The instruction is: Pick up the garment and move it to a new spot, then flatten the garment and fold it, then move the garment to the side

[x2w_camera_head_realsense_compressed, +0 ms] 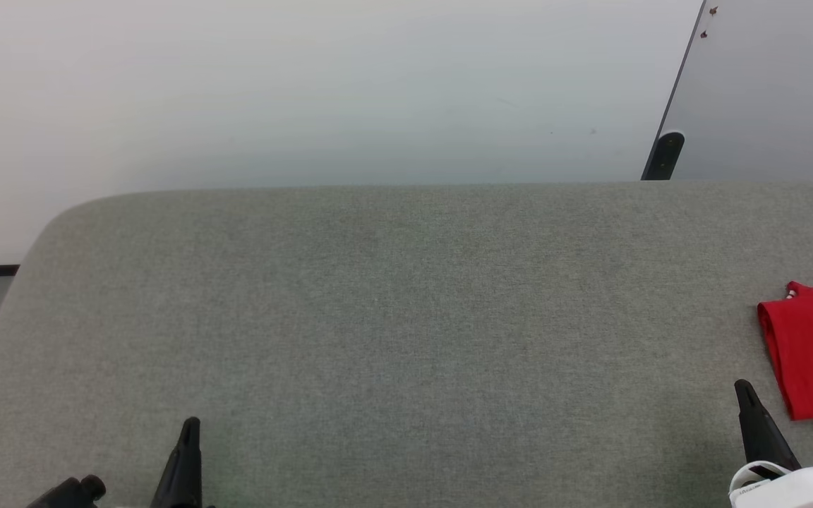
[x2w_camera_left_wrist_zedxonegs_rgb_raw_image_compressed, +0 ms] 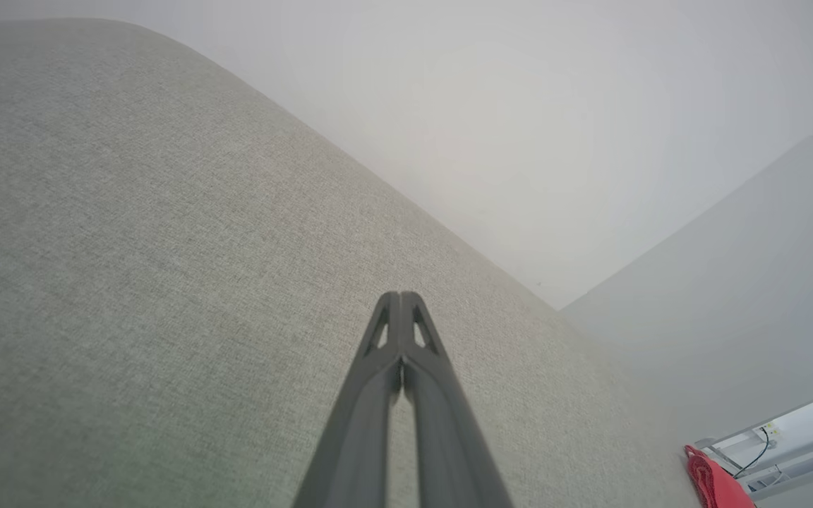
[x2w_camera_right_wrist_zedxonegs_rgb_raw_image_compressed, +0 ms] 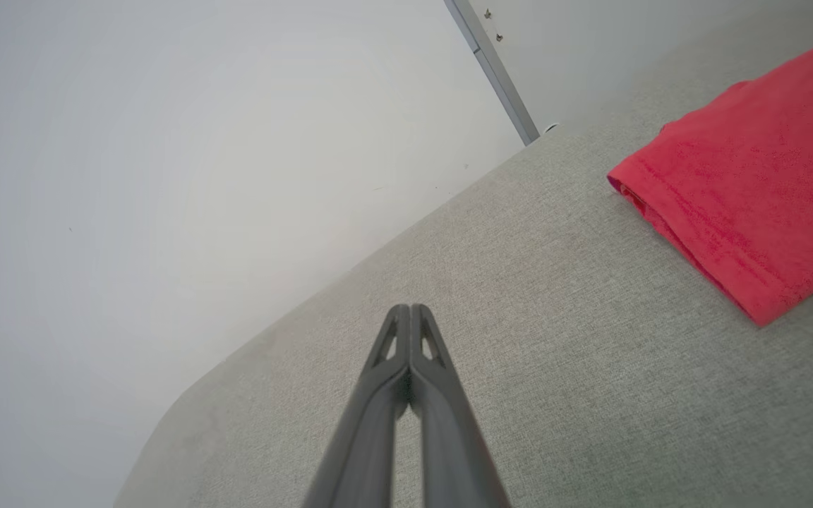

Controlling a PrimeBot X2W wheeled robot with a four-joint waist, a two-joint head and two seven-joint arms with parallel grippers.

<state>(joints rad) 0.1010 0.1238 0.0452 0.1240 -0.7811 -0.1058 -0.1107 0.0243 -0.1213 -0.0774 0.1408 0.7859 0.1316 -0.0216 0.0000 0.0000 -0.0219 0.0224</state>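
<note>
Both pincers sit low in your head view, over the grey fabric surface [x2w_camera_head_realsense_compressed: 406, 317]: the left gripper [x2w_camera_head_realsense_compressed: 191, 425] at the lower left, the right gripper [x2w_camera_head_realsense_compressed: 742, 388] at the lower right. You find the garment [x2w_camera_head_realsense_compressed: 812, 349] folded at the far right edge, near the right gripper but apart from it. Your left wrist view shows the fingers pressed together and empty, with the garment [x2w_camera_left_wrist_zedxonegs_rgb_raw_image_compressed: 713, 483] well off at the lower right. Your right wrist view shows the fingers likewise closed on nothing, and the garment [x2w_camera_right_wrist_zedxonegs_rgb_raw_image_compressed: 752, 183] lies near, up to the right.
</note>
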